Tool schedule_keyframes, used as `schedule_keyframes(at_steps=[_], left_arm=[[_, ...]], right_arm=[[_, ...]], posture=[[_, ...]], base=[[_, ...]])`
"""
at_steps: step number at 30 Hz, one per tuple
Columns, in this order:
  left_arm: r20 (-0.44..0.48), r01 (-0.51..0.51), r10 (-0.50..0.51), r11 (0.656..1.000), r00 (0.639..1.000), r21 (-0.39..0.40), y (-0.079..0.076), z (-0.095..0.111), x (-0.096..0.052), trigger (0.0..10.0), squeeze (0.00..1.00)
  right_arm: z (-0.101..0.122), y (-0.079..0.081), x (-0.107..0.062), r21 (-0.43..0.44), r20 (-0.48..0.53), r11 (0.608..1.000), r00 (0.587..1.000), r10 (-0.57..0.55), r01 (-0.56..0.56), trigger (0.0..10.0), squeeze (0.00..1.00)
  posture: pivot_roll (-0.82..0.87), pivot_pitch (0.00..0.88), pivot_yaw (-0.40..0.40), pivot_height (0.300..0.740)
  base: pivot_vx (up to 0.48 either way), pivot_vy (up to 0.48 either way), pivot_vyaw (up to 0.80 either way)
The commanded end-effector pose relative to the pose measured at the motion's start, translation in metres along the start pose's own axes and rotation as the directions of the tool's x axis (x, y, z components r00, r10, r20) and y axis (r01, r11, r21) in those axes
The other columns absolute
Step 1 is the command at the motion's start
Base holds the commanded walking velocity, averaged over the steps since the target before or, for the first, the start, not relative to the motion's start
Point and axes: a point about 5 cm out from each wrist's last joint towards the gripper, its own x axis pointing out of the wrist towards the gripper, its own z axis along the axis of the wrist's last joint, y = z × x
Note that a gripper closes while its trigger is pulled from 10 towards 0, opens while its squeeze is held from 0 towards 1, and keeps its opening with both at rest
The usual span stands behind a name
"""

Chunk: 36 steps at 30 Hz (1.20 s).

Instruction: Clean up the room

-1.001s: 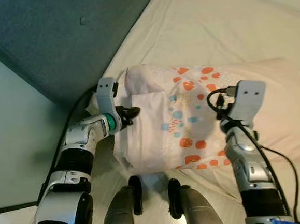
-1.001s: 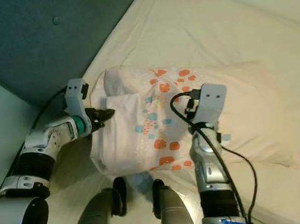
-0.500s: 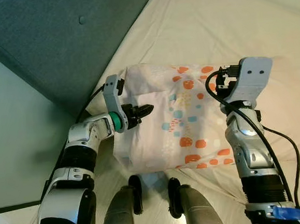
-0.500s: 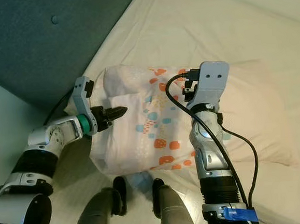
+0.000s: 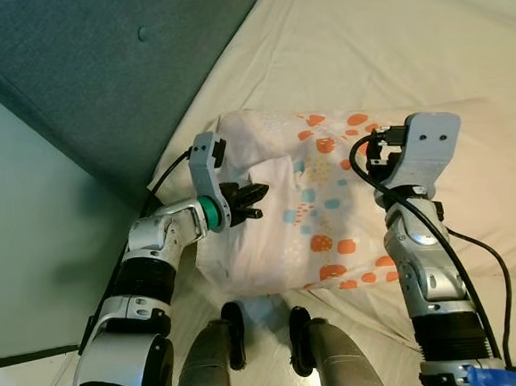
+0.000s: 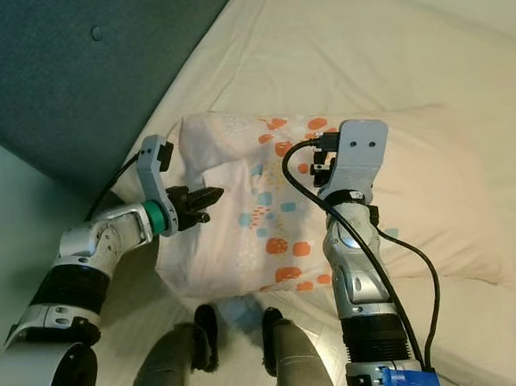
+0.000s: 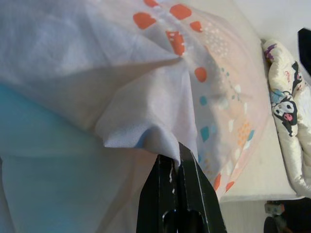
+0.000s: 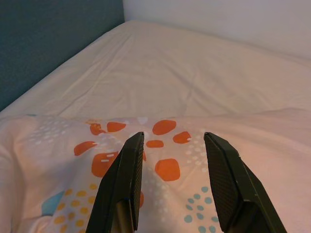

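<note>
Two grippers are over a pillow w/ orange & blue spots, lying on the bed near the blue headboard. Left gripper is at the pillow's white end; its jaws are closed tight, pinching a fold of the white cloth. Right gripper hangs just above the spotted part, jaws wide apart, holding nothing. On the far end of the bed lies a cartoon-print cushion.
</note>
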Motion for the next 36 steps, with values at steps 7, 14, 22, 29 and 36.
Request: schedule_keyframes(at_steps=[7, 14, 22, 29, 36], left_arm=[[0.142, 0.016, -0.019, 1.000, 0.990, 0.020, -0.009, 0.034, -0.011, 0.0, 0.00], [0.398, -0.118, 0.081, 0.991, 0.914, 0.068, -0.011, 0.116, -0.027, 10.0, 0.00], [0.487, -0.061, 0.004, 0.993, 0.874, 0.102, -0.035, 0.151, -0.037, 10.0, 0.00], [0.447, -0.025, -0.027, 0.994, 0.894, 0.110, -0.044, 0.137, -0.029, 10.0, 0.00], [0.422, -0.038, -0.011, 0.993, 0.906, 0.109, -0.041, 0.131, -0.020, 10.0, 0.00]], right_arm=[[-0.006, -0.002, -0.005, 0.018, -0.026, 1.000, 1.000, -0.009, 0.009, 10.0, 0.00], [-0.007, 0.010, -0.009, 0.072, -0.026, 0.996, 0.998, 0.061, -0.059, 10.0, 0.00], [-0.015, 0.050, -0.031, 0.167, -0.085, 0.918, 0.923, 0.376, -0.359, 10.0, 0.00], [-0.045, 0.030, -0.046, 0.206, -0.334, 0.961, 0.936, -0.109, 0.185, 10.0, 0.00], [-0.057, -0.003, -0.068, 0.118, -0.376, 0.879, 0.840, -0.391, 0.462, 10.0, 0.00]], posture=[[-0.04, 0.322, 0.096, 0.740], [-0.04, 0.307, 0.102, 0.740], [-0.04, 0.300, 0.102, 0.740], [-0.03, 0.304, 0.090, 0.740], [-0.04, 0.306, 0.090, 0.740]], base=[[0.000, 0.000, 0.00], [0.000, 0.000, 0.00], [0.000, 0.000, 0.00], [0.000, 0.000, 0.00], [0.000, 0.000, 0.00]])
